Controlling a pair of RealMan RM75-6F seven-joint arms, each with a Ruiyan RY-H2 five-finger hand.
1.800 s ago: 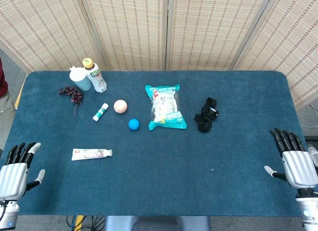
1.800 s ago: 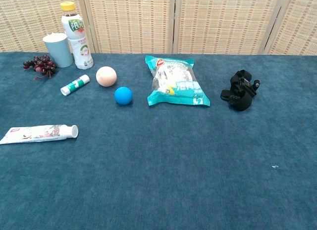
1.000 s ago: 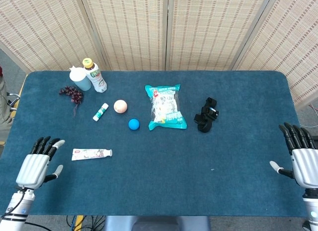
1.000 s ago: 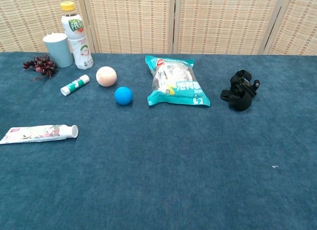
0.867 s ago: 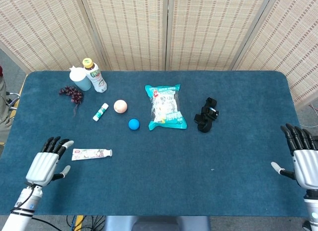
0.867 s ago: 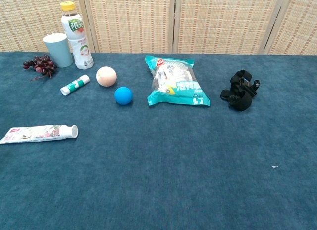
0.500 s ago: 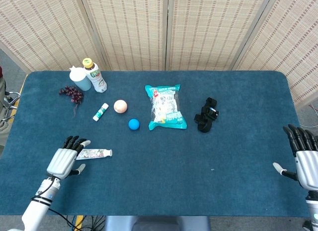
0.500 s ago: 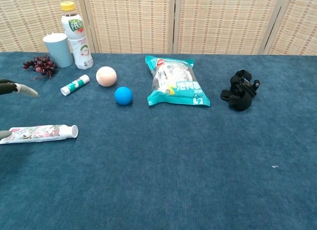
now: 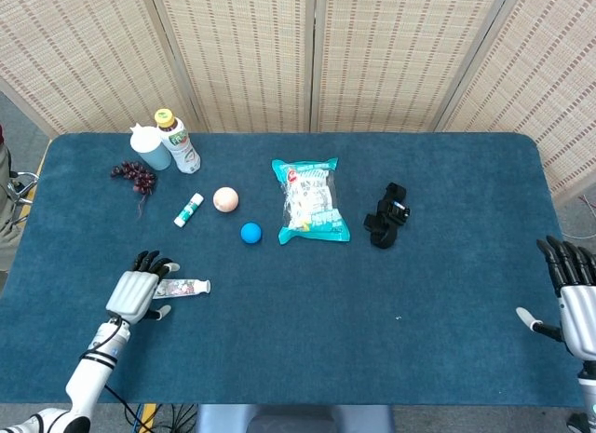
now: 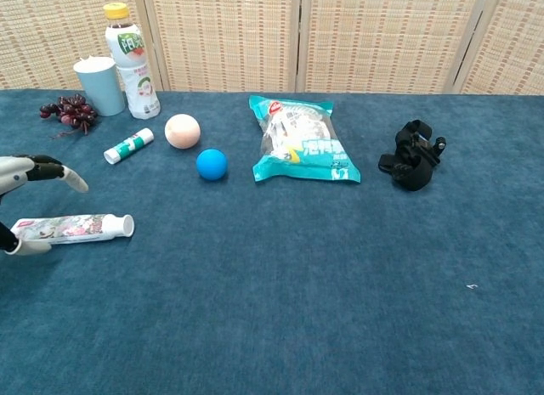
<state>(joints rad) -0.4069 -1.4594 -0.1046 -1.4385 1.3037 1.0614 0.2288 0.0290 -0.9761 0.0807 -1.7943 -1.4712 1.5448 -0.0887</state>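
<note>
My left hand (image 9: 136, 291) (image 10: 25, 200) hovers over the left end of a white toothpaste tube (image 9: 186, 287) (image 10: 81, 228) lying flat near the table's front left. Its fingers are spread above the tube and its thumb sits just in front of it; it holds nothing. My right hand (image 9: 577, 303) hangs open at the table's front right edge, fingers spread, far from any object. The chest view does not show it.
Across the back of the blue table (image 9: 307, 340) lie purple grapes (image 9: 135, 176), a blue cup (image 9: 149, 148), a drink bottle (image 9: 179, 142), a glue stick (image 9: 188, 209), a peach ball (image 9: 225, 199), a blue ball (image 9: 250, 232), a snack bag (image 9: 310, 200) and a black strap bundle (image 9: 386, 215).
My left hand has moved from the table's front left corner rightward and inward until it is over the toothpaste tube. My right hand has drifted slightly right and back.
</note>
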